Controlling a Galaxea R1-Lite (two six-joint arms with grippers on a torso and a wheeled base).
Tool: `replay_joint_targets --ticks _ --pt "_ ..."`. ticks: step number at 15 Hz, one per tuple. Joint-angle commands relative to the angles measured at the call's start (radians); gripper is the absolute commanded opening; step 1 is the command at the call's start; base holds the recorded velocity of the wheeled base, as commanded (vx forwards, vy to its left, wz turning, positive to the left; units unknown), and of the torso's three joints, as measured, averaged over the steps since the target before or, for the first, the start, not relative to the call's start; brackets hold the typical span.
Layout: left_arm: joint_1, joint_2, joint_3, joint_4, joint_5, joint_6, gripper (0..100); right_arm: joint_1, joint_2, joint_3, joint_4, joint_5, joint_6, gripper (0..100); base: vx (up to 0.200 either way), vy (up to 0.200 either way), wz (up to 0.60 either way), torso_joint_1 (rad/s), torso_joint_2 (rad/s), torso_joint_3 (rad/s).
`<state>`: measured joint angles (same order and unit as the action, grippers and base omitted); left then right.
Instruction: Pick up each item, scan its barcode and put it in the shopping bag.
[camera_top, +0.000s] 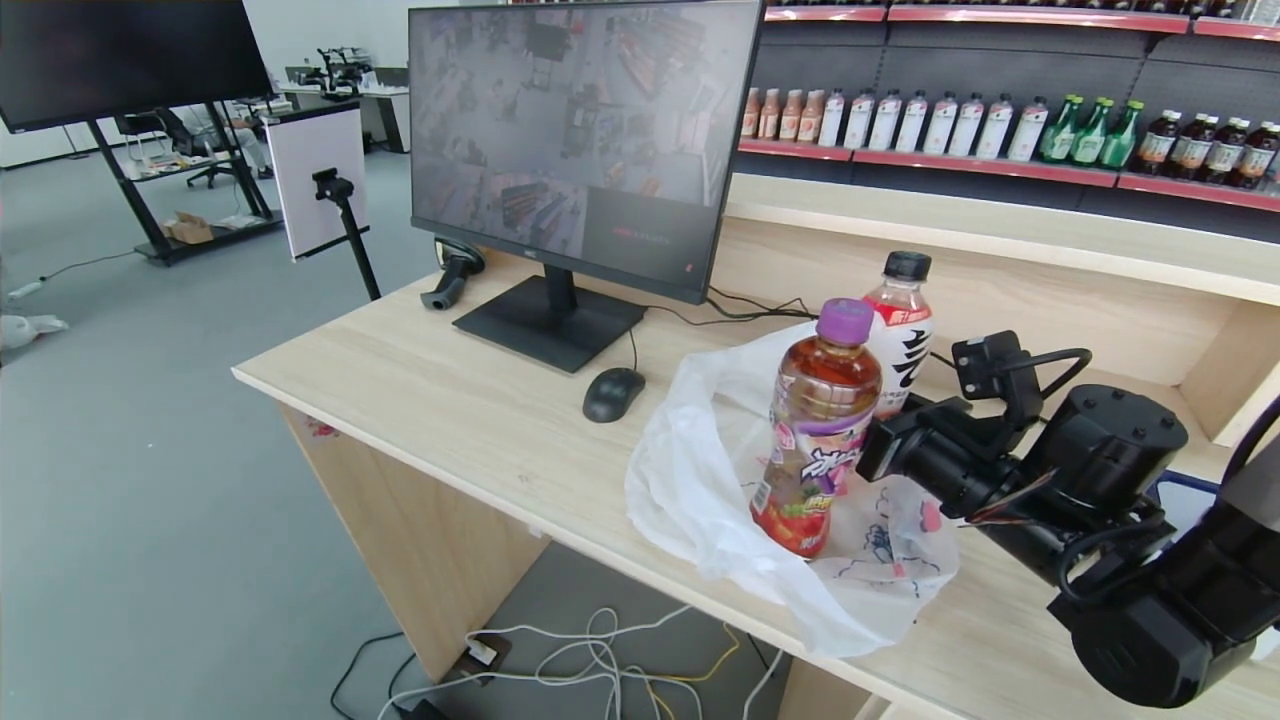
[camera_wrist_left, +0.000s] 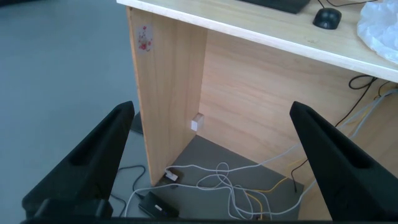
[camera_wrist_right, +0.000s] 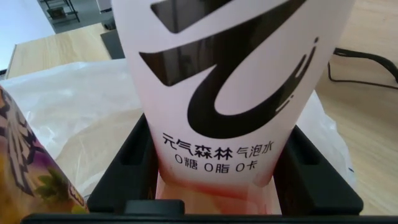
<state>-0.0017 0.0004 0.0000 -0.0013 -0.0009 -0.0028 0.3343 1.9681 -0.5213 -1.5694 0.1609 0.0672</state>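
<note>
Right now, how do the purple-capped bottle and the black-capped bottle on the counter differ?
The purple-capped bottle holds amber drink behind a purple label; the black-capped bottle wears a white label with a bold black mark. The purple-capped bottle stands ungripped on the shopping bag, while the black-capped bottle, farther back, sits between the fingers of the right gripper. Both stand roughly upright, caps on.
</note>
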Motion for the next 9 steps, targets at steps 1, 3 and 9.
replay_joint_targets --ticks 1,3,9 --pt "0.000 0.000 0.000 0.000 0.001 0.000 100 0.000 0.006 0.003 -0.001 0.000 0.000 0 0.000 0.000 0.00 0.000 0.00 0.000" --pt "0.000 0.000 0.000 0.000 -0.001 0.000 100 0.000 0.005 0.043 -0.001 0.000 -0.001 0 0.000 0.000 0.00 0.000 0.00 0.000" --pt "0.000 0.000 0.000 0.000 -0.001 0.000 100 -0.004 0.006 0.060 -0.001 0.000 0.000 0 0.000 0.000 0.00 0.000 0.00 0.000"
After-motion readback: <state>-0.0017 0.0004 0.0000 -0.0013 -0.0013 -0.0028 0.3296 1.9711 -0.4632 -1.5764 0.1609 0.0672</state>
